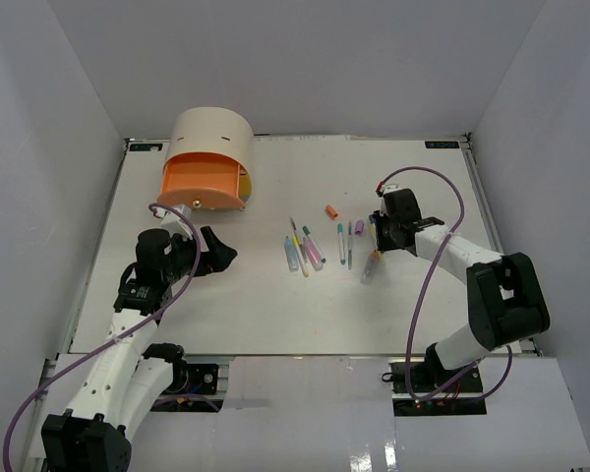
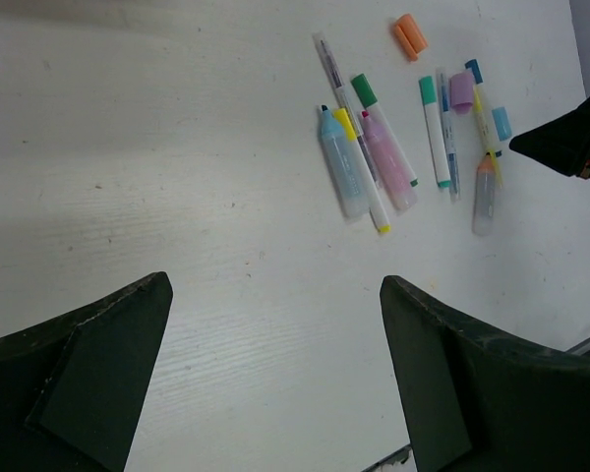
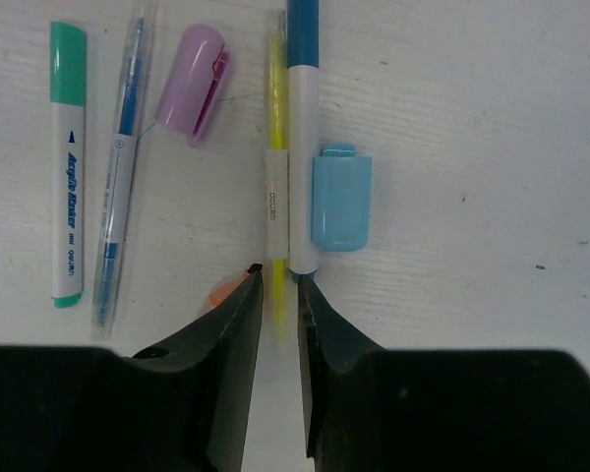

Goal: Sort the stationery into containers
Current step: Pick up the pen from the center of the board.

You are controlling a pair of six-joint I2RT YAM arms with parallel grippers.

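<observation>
My right gripper has its jaws drawn narrow around the lower end of a thin yellow pen that lies on the table. A white pen with a blue cap and a light blue block lie right beside it. A purple block, a blue pen and a green-capped marker lie to the left. More pens form a cluster mid-table. My left gripper hovers open over bare table. The beige cabinet has its orange drawer pulled out.
An orange block lies alone beyond the pens. A marker with an orange tip pokes out from under my right gripper's left finger. White walls close in the table on three sides.
</observation>
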